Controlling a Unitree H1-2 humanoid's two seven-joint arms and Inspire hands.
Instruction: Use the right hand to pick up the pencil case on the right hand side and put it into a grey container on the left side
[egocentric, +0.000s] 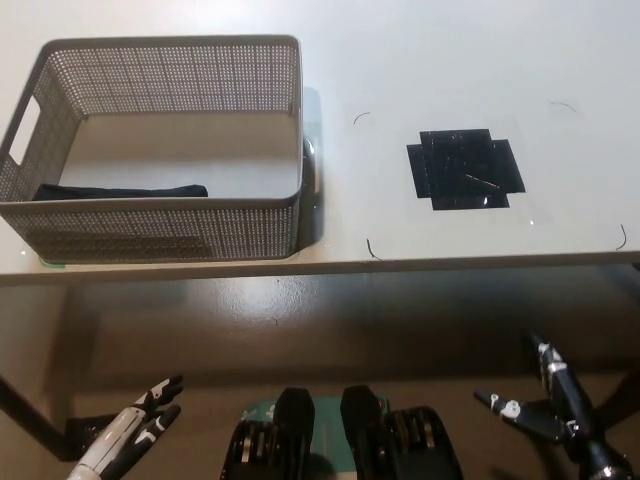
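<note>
1. Grey mesh container (160, 150) sits on the white table (420, 60); a dark pencil case (120, 190) lies inside, against its near wall.
2. By my read, the drop is done.
3. Right hand (545, 405) hangs well below the table edge, right of the container, fingers spread, empty.
4. Left hand (135, 430) rests low beneath the container, fingers loosely apart.
5. Next: nothing but parking; plenty of clear room down there.

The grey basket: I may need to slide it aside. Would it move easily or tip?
The grey basket probably slides easily: perforated walls look light, and it holds only a flat black pencil case. Tipping seems unlikely, given its wide, low shape. It rests near the table edge, so push it away from there.
</note>
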